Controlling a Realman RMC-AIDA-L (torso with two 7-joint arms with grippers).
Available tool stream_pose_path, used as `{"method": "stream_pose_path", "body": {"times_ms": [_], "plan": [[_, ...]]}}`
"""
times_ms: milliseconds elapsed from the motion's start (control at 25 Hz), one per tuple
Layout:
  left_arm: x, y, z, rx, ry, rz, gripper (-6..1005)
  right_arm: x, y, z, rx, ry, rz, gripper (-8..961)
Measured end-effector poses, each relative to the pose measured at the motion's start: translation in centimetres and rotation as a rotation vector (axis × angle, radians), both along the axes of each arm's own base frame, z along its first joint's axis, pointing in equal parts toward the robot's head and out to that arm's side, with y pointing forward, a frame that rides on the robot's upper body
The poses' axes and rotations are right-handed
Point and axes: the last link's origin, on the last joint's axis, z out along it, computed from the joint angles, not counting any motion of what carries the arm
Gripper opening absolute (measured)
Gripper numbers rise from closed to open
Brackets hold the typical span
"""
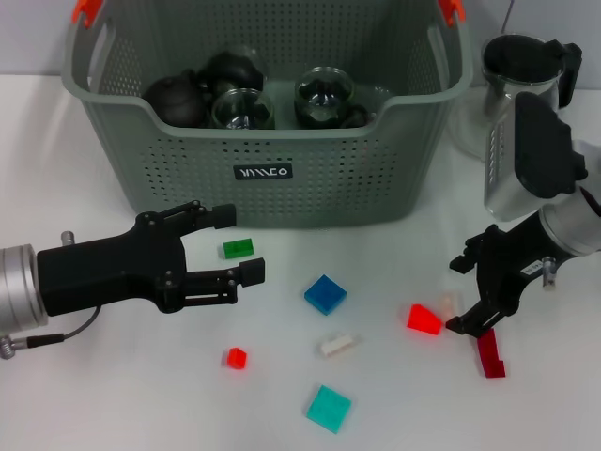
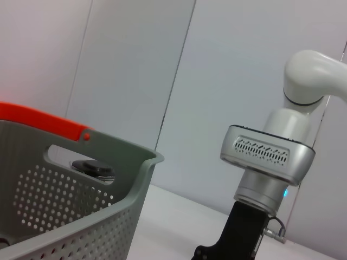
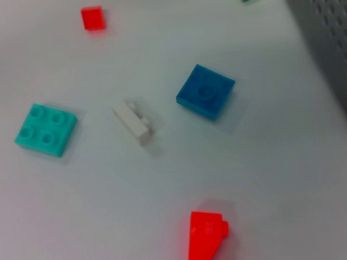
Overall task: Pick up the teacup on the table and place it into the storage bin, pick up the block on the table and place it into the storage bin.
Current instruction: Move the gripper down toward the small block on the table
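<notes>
Block pick: left gripper (image 1: 239, 246) open high above green block (image 1: 238, 248).
Right gripper (image 1: 467, 293) released near red wedge (image 1: 424, 318); close squarely, lift clear of storage bin (image 1: 282, 197) rim before dropping.

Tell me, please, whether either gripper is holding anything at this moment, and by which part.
Nothing is held. The left gripper is open well above the green block; the right gripper is open beside the red block.

storage bin (image 1: 263, 141) behind scattered blocks (image 1: 325, 293), teapot (image 1: 521, 85) at its right
</notes>
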Motion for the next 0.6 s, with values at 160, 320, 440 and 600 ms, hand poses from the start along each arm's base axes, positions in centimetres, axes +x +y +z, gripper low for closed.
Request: {"method": "stream_pose_path", "body": {"times_ms": [160,320,440,600], "plan": [[-0.01,0.01,0.0,0.001,-0.001,0.001,917,0.14,0.01,-0.62,-0.002,-0.009,0.003,939],[-0.02,0.03,0.01,0.002,0.0,0.002,919,0.2,0.12,-0.83,0.003,-0.012,0.006,937],[-0.04,0.05,0.04,0.002,0.001,0.002,918,0.19,0.12,-0.85,0.003,-0.013,0.007,935],[-0.01,0.14,0.06,0.004,0.003,0.002,917,0.13,0.01,-1.07,-0.01,-0.028,0.017,933]]}}
